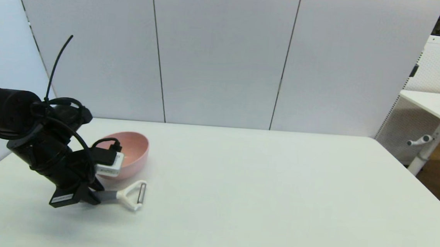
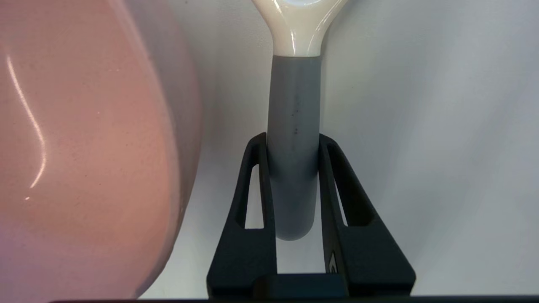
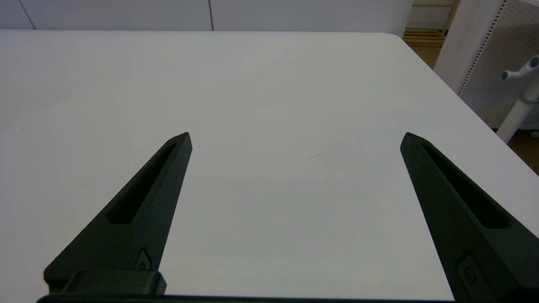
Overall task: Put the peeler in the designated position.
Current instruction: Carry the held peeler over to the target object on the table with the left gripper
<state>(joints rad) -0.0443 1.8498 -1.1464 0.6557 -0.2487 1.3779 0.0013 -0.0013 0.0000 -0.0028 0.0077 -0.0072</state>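
Bright, even light; soft shadows.

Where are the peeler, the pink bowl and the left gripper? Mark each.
peeler (image 2: 293, 126), left wrist view, on the grey handle.
pink bowl (image 1: 137, 148), head view, on the outer wall near the rim.
left gripper (image 2: 292, 145), left wrist view, midway between the fingertips, shut on the peeler handle.
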